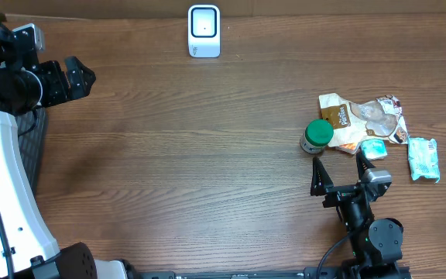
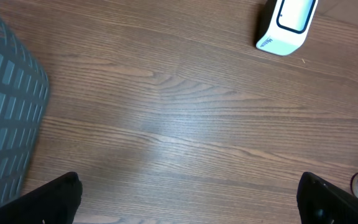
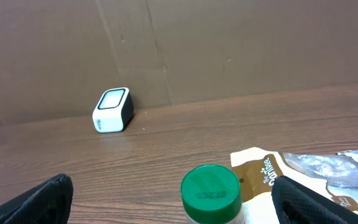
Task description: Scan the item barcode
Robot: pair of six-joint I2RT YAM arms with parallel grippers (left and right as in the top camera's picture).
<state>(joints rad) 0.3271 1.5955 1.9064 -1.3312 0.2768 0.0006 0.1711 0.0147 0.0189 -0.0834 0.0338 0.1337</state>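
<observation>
Backing wooden table (image 1: 207, 155), scanner (image 1: 204, 31) — cardboard wall (image 3: 229, 43)

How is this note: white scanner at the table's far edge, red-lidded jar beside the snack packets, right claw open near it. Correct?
The jar has a green lid, not red; the right wrist view shows it plainly. The scanner, snack packets and open right claw are as stated.

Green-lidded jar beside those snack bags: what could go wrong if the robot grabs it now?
The green-lidded jar seems to touch the brown snack bag, so the open right gripper might snag or drag the bag. The jar is round and could tip or roll. The barcode scanner sits far off, so a weak grip could drop the jar on the way.
</observation>
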